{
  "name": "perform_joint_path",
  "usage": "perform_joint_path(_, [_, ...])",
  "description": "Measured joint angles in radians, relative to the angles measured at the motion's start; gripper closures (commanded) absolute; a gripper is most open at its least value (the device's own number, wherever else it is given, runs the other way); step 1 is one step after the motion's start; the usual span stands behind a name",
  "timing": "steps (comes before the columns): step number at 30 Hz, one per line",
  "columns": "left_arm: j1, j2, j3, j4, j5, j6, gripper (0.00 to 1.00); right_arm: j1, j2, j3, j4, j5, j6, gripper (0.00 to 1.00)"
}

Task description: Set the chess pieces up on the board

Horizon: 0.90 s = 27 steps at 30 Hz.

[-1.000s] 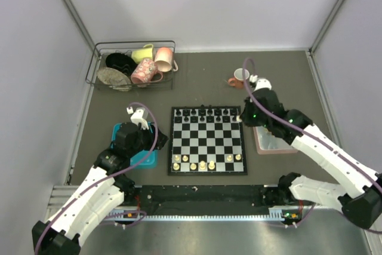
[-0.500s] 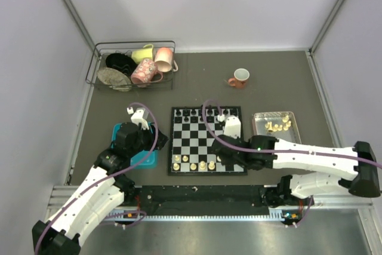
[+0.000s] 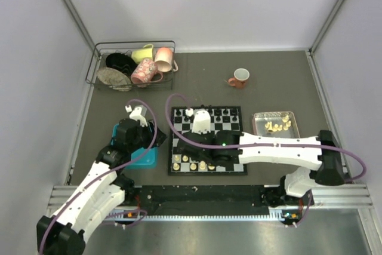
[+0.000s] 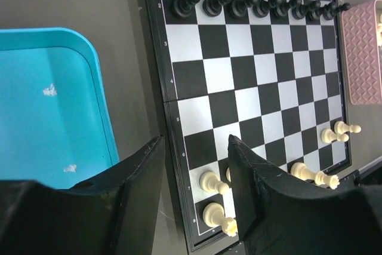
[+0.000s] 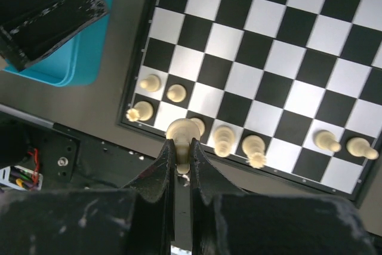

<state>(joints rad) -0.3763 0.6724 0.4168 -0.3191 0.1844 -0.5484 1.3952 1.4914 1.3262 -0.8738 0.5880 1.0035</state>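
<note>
Right gripper [image 5: 182, 153]: it had just swung across from the tray at the right of the overhead view and hung over the board's near-left corner, jaws pinched tight on a cream piece [image 5: 181, 131] whose wide base showed beyond the fingertips.
Held piece, height: I couldn't tell whether its base had touched a square.
Left gripper [image 4: 196, 147]: it had hardly stirred, jaws about half apart with nothing between them, hovering at the lower centre of its own view over the board's left edge, just beside the blue tray [image 4: 54, 106].
Near ranks: a handful of cream pieces [image 5: 239, 141] stood along the lower edge of the board [image 5: 280, 64], two more a rank up at lower left, with gaps between them.
What it meant: in my judgement the delivery was at its last step, so lowering onto a free square and letting go came next; the neighbours stood close enough to be knocked.
Supply: more cream pieces [image 3: 277, 125] lay in the pink tray [image 3: 256, 125] at middle right, so plenty remained.
Far ranks: the black pieces [image 4: 256, 4] stood lined up.
Beyond: a mug [image 3: 240, 77] and a wire rack [image 3: 134, 64] sat upper centre and upper left.
</note>
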Motion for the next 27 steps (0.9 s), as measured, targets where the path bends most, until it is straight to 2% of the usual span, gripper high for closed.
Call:
perform_joint_path(10, [0.111,-0.032,0.015,-0.004,0.03,0.005,0.48,0.039,0.158,0.092,0.003,-0.01,0.047,1.0])
perform_joint_path(27, [0.133,-0.062,0.011,-0.002,0.07,0.005,0.46,0.068,0.294,0.115,-0.002,-0.032,0.116,1.0])
